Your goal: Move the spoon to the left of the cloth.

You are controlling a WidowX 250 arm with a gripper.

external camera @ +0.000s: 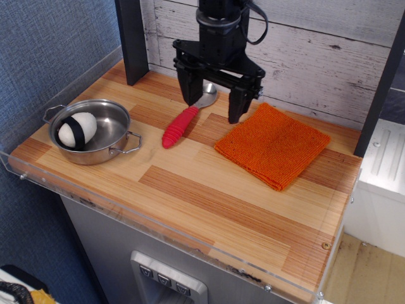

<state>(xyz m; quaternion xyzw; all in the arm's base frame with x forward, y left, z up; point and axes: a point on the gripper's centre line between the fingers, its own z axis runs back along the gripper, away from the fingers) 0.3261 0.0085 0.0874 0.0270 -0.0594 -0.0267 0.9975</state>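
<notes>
The spoon (185, 120) lies flat on the wooden table, its red-pink ribbed handle pointing front-left and its silver bowl toward the back wall. It sits just left of the orange knitted cloth (273, 145), which lies flat at the right of the table. My gripper (212, 106) hangs above the spoon's bowl end, jaws wide open and empty, one finger (187, 92) left of the bowl and the other (236, 106) near the cloth's back-left corner.
A steel pan (120, 147) at the left holds a white ball with a black band (76, 129). A dark post (132, 39) stands at the back left. A clear plastic rim (158, 235) runs along the table's front and left edges.
</notes>
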